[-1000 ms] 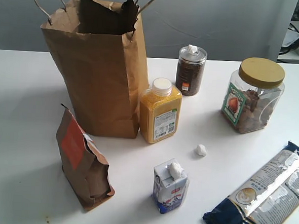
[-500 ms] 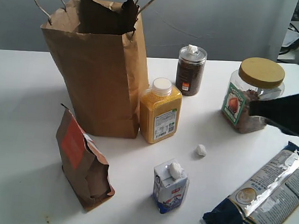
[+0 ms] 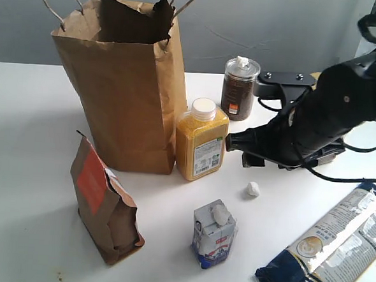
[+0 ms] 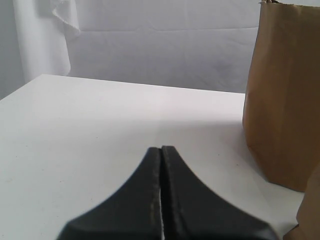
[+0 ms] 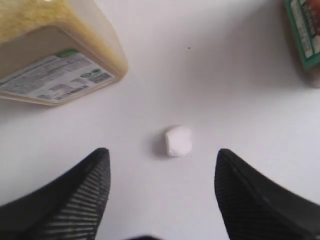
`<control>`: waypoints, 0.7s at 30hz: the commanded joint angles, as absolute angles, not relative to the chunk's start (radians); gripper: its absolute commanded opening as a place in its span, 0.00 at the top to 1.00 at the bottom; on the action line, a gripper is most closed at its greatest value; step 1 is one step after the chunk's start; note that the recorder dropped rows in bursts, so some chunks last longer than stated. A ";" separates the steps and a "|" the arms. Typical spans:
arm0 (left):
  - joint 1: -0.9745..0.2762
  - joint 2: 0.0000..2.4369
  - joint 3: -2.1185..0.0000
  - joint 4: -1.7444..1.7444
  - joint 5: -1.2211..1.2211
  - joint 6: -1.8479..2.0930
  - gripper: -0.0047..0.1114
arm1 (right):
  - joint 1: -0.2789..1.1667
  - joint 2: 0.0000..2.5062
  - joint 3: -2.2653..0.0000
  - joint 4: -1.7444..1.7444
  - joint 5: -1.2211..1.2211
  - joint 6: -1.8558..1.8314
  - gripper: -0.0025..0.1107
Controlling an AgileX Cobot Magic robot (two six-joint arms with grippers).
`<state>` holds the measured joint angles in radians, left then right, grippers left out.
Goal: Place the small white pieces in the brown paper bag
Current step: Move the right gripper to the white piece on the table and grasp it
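The tall brown paper bag (image 3: 124, 86) stands open at the back left and also shows in the left wrist view (image 4: 285, 100). One small white piece (image 3: 253, 189) lies loose on the table. A second white piece (image 3: 220, 213) rests on the milk carton, and a third (image 3: 242, 62) sits on the dark jar's lid. My right gripper (image 3: 237, 150) hovers open just above and behind the loose piece (image 5: 178, 141), which lies slightly ahead of the wide-apart fingertips (image 5: 162, 152). My left gripper (image 4: 161, 149) is shut on nothing, high over bare table; the exterior view does not show it.
A yellow bottle (image 3: 201, 142) stands beside the bag, close to my right gripper. A brown pouch with an orange label (image 3: 104, 203) stands front left, near the milk carton (image 3: 214, 241). The dark jar (image 3: 239, 93), a yellow-lidded jar (image 3: 328, 92) and a blue packet (image 3: 335, 243) fill the right.
My right arm has swung in from the right edge across the yellow-lidded jar and now hangs over the loose white piece. Nothing on the table has moved.
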<state>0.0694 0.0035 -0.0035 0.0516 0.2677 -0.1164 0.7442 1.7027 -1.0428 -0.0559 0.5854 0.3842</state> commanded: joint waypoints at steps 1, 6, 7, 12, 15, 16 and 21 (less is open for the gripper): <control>0.065 0.000 0.000 0.044 0.265 -0.120 0.96 | 0.749 1.789 -1.073 -0.085 0.611 0.400 0.47; 0.065 0.000 0.000 0.044 0.265 -0.120 0.96 | 0.747 1.853 -1.073 -0.106 0.583 0.410 0.47; 0.065 0.000 0.000 0.044 0.265 -0.120 0.96 | 0.747 1.860 -1.073 -0.109 0.574 0.410 0.47; 0.065 0.000 0.000 0.044 0.265 -0.120 0.96 | 0.747 1.909 -1.073 -0.112 0.508 0.410 0.47; 0.065 0.000 0.000 0.044 0.265 -0.120 0.96 | 0.747 1.936 -1.073 -0.112 0.485 0.410 0.47; 0.065 0.000 0.000 0.044 0.265 -0.120 0.96 | 0.747 1.943 -1.073 -0.112 0.480 0.410 0.47; 0.065 0.000 0.000 0.044 0.265 -0.120 0.96 | 0.747 1.971 -1.073 -0.112 0.478 0.410 0.57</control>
<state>0.0694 0.0035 -0.0035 0.0516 0.2677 -0.1164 0.7442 1.9614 -1.0655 -0.1000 0.4915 0.4068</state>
